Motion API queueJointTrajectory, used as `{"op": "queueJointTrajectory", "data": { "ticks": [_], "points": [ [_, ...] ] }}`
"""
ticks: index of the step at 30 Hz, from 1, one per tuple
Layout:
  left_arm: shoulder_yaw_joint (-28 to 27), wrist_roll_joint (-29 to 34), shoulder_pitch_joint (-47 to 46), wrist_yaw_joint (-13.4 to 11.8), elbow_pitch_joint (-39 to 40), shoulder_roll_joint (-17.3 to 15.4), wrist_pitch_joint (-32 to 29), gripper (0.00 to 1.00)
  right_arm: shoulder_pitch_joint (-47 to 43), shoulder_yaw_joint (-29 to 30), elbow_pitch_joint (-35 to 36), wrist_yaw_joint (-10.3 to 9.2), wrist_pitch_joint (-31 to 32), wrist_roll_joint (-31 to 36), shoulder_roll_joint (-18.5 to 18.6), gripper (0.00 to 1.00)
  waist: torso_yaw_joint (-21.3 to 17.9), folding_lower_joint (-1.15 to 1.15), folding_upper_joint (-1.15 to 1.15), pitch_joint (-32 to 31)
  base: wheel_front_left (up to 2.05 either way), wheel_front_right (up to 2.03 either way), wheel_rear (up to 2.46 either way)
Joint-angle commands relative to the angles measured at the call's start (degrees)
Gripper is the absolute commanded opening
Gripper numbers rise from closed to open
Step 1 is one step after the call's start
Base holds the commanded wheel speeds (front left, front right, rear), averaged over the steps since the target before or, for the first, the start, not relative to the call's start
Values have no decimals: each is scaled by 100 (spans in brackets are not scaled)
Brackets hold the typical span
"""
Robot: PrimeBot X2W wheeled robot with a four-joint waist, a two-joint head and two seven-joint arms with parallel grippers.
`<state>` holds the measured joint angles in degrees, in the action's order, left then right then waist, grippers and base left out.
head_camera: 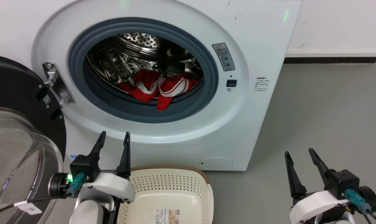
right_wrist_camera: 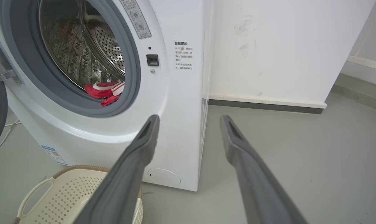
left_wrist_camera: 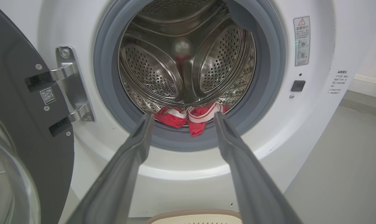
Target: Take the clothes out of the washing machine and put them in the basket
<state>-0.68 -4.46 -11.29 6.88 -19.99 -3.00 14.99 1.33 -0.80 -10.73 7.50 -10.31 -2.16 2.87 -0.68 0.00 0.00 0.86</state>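
Hovering wide and empty, the left pincer (head_camera: 115, 133) and right pincer (head_camera: 299, 151) are idling before the washing machine (head_camera: 269, 124); the clothes (head_camera: 157, 85) are lying inside; reaching in is likely coming next.

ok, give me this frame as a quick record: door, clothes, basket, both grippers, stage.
door: the door of the washing machine is open, swung to the left
clothes: the clothes lie at the drum's front bottom, one end drooping onto the grey ring
basket: the basket is on the floor below the opening; no clothes seen in it
left gripper: the left gripper is open and holds nothing, fingers aimed at the opening
right gripper: the right gripper is open and holds nothing, over the floor right of the machine
stage: nothing removed yet
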Motion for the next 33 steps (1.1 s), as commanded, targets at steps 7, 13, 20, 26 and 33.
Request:
{"op": "queueJointTrajectory", "data": {
  "ticks": [7,13,20,26,33],
  "points": [
    [-82,-95,-575,-37,-54,5,28,100,327,-196,97,-2,-86,-120,1,100,-165,0,0,530,0,0,0],
    [-148,-99,-1334,-9,-378,-103,23,100,644,-437,65,-2,-192,-235,0,100,-411,0,0,1135,0,0,0],
    [-265,-120,-2333,0,-1033,-435,23,100,965,-887,-66,-3,-345,-432,-3,100,-859,0,0,1714,0,0,0],
    [-214,-154,-3228,31,-1752,-842,-42,100,1206,-1232,-148,-3,-437,-647,-4,100,-1336,0,0,2095,0,0,0],
    [-141,-253,-4313,45,-2510,-1348,-596,100,1380,-1458,-241,-3,-485,-918,-5,100,-1797,0,0,2551,0,0,0]
  ]
}}
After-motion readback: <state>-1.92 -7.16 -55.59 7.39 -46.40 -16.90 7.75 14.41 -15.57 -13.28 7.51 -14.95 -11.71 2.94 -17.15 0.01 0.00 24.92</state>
